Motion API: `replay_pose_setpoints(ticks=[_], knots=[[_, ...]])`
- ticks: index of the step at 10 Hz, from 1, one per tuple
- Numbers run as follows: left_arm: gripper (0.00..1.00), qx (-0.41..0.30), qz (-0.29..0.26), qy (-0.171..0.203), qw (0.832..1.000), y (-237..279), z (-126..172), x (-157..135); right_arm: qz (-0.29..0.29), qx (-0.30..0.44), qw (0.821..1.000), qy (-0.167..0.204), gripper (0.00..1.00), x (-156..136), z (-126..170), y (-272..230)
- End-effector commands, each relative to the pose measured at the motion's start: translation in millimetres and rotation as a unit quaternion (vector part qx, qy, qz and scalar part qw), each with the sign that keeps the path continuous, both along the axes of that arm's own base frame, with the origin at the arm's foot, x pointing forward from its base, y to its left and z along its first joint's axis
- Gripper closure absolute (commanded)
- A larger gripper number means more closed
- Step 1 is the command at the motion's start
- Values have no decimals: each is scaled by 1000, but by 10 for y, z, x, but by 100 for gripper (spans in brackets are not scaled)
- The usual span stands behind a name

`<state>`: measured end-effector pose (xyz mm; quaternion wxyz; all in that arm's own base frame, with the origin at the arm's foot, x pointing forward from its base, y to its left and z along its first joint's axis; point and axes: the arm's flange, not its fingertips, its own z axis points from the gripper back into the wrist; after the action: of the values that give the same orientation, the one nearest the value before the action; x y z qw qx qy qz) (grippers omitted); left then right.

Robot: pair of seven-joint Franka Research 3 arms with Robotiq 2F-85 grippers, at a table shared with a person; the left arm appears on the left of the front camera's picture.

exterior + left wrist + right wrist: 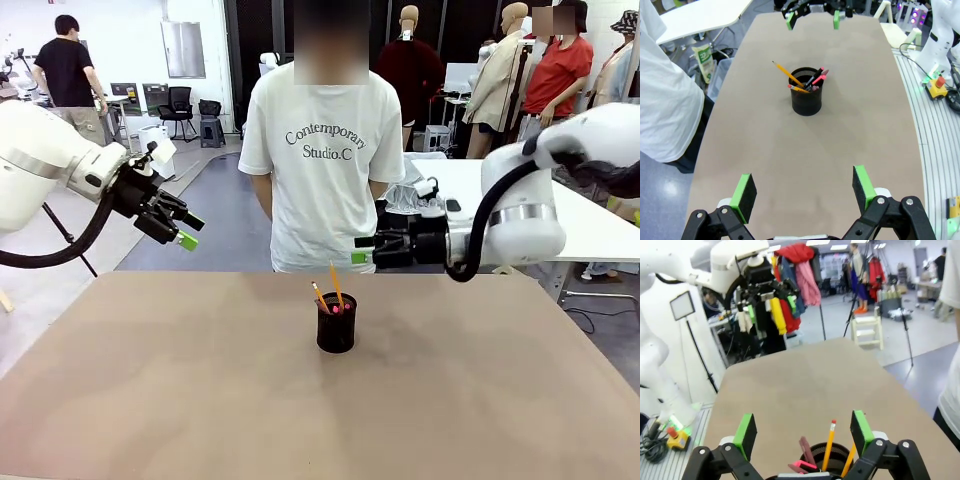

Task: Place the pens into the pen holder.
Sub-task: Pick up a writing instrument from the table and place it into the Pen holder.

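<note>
The black mesh pen holder (336, 328) stands upright at the middle of the brown table (150, 380). The pens stand inside it: two orange pencils (335, 284) lean out of the top, with pink-tipped pens beside them. From the left wrist, the pen holder (806, 98) holds a slanting pencil (784, 73) and a pink pen (818, 79). My left gripper (188, 231) hangs open above the table's far left, with nothing in it. My right gripper (363, 249) hovers open above and to the right of the holder, pointing left. The right wrist looks down on the holder's rim (837, 448) and a pencil (829, 442).
A person in a white T-shirt (320, 150) stands at the far edge of the table, right behind the holder. A white table (590, 225) stands at the back right. The brown tabletop around the holder is bare.
</note>
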<state>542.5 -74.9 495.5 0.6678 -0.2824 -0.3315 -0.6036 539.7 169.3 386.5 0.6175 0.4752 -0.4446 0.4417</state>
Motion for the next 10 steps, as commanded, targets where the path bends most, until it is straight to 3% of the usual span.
replay_pose_setpoints(ticks=[1,3,5,7,8,10], knots=[[0,2,2,1,1000,19,17,-12,31,-61,998,17,0,117,349,-80],[0,2,2,1,1000,19,17,-12,41,-118,992,21,0,224,686,-178],[0,2,2,1,1000,19,17,-12,49,-179,983,2,0,419,1047,-345],[0,2,2,1,1000,19,17,-12,109,-219,969,-39,0,566,1237,-554],[0,2,2,1,1000,19,17,-12,96,-235,966,-45,0,636,1294,-639],[0,2,2,1,1000,19,17,-12,112,-258,959,-28,0,727,1452,-871]])
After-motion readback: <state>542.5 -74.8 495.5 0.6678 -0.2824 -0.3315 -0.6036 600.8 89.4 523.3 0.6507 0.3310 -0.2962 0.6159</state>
